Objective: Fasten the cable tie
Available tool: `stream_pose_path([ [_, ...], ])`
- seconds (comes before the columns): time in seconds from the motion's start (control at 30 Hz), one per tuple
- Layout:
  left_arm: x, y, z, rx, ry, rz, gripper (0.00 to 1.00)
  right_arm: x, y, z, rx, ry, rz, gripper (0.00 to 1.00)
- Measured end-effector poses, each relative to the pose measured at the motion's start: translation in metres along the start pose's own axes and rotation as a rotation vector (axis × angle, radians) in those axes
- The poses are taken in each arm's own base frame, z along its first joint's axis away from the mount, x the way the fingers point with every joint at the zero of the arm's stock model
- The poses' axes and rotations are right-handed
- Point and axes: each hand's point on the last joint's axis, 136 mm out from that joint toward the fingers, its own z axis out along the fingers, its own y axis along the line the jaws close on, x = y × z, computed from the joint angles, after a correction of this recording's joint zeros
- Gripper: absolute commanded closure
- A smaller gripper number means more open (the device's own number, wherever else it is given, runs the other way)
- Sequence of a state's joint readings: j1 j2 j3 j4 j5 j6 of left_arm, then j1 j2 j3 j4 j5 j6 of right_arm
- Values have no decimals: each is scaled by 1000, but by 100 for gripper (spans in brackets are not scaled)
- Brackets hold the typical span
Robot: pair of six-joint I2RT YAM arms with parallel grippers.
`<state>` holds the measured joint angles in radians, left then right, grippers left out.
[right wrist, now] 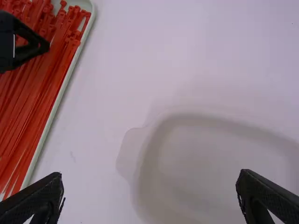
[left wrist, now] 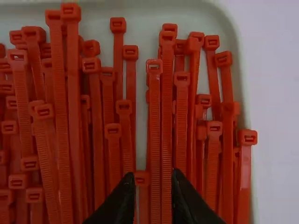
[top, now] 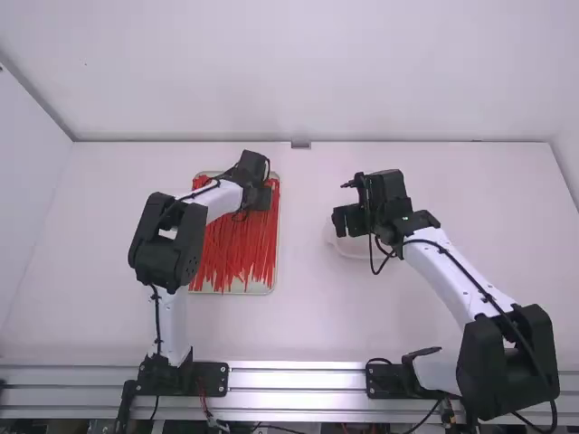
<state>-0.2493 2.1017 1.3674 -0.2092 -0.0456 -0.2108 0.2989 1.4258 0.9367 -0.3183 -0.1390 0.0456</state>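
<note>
Pick step: I have the left end effector point(left wrist: 153, 189) straddling one cable tie point(left wrist: 161, 116), narrowly spread. Next, I judge, a square pinch. Right end effector point(right wrist: 148, 186) is spread wide.

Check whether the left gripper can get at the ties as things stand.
Probably yes. The left gripper hangs right over the ties in the tray, fingers apart with one tie running between them. Nothing lies over the pile, and the right gripper is off over a white dish.
</note>
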Motion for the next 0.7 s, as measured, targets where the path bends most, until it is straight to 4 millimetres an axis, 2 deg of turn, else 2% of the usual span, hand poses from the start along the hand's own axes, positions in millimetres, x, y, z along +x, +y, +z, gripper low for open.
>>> stream_pose_path([
  [0.13,-5,3,1,11,-21,-10,78,0,0,0,0,1,0,2],
  [0.4,6,6,5,34,-2,-22,77,1,0,0,1,5,0,2],
  [0.7,1,6,5,59,-16,-35,77,1,0,0,0,6,1,2],
])
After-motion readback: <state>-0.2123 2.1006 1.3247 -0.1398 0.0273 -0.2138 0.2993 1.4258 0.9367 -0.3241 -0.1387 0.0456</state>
